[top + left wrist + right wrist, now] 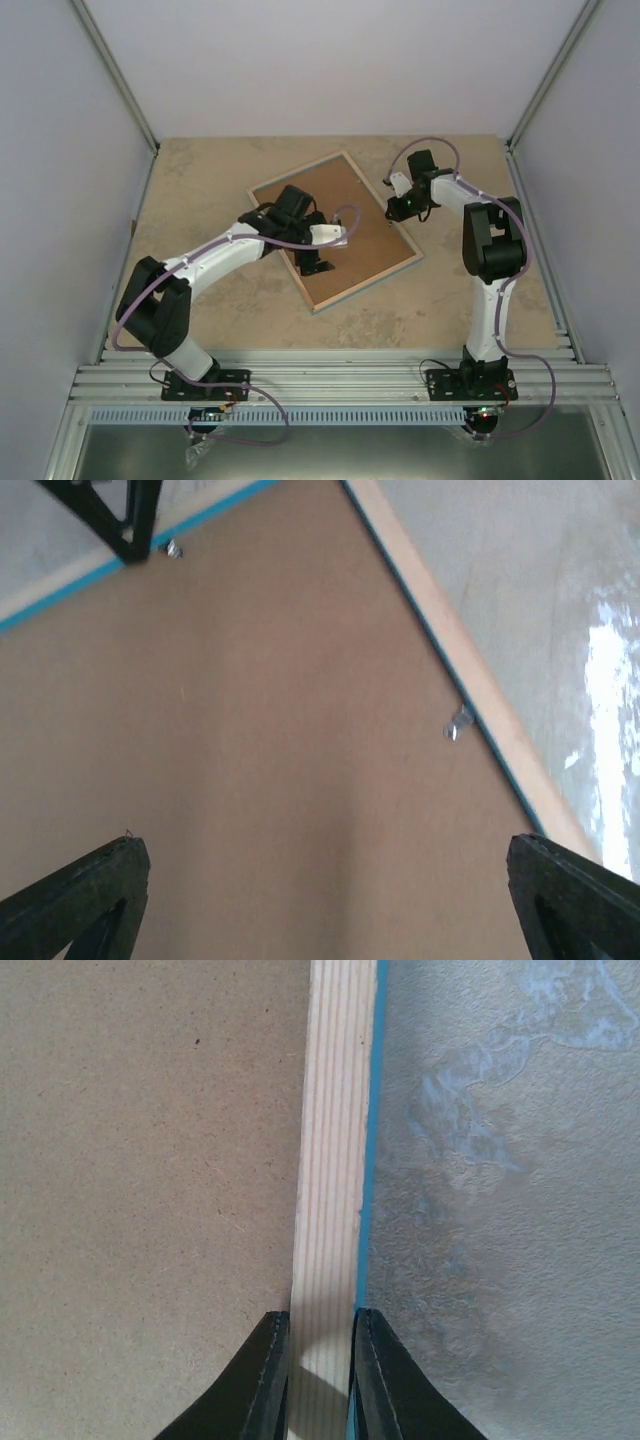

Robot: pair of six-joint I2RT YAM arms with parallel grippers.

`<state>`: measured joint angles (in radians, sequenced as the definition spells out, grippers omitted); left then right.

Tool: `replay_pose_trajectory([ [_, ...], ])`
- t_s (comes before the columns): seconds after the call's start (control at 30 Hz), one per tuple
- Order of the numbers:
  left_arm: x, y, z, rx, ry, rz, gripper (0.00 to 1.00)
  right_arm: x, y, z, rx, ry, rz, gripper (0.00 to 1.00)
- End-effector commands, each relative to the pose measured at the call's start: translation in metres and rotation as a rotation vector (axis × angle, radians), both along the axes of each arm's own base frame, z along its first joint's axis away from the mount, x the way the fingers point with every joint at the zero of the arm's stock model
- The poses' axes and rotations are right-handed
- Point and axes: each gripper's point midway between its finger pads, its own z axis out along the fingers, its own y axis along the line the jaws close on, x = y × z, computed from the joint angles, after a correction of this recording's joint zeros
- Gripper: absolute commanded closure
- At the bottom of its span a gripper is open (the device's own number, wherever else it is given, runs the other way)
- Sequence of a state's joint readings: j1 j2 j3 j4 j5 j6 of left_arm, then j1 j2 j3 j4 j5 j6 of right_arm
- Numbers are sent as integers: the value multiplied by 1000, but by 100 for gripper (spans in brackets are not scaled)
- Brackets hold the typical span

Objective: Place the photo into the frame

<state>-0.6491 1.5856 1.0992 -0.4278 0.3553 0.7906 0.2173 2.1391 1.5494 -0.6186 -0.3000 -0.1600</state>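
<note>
No text, label, brand, number or sign can be read in any of the views. The brown backing board, the light wood rail of the frame with its blue edge, and the mottled counter show only plain surface, wood grain and stone-like pattern, with no writing on them.

Frame rail: pale bare wood, straight grain showing, matt, with a thin bright blue painted edge.
Backing board: brown fibreboard, matt, finely speckled.
2 tabs: small, shiny metal.
Table: mottled beige stone-look top, smooth, with glare patches in the left wrist view.
Right gripper fingers: black, matt, plastic-looking.
</note>
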Motion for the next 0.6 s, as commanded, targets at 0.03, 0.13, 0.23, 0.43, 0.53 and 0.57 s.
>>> replay_pose_trajectory([
  [0.03,-36,54,-32,153,194,-127,1,-12,-9,-25,-52,50,91,99],
  [0.13,-56,74,-50,229,118,-261,1,-11,-6,-24,-45,46,124,100],
  [0.23,-62,83,-60,270,-9,-397,1,-14,-4,-25,-38,59,157,99],
  [0.43,-73,74,-75,300,-11,-564,19,-16,-1,-26,-26,71,178,99],
  [0.53,-67,65,-81,309,-50,-585,23,-17,-1,-27,-27,75,186,99],
  [0.57,-66,62,-82,309,-63,-598,24,-16,-1,-27,-27,77,187,99],
])
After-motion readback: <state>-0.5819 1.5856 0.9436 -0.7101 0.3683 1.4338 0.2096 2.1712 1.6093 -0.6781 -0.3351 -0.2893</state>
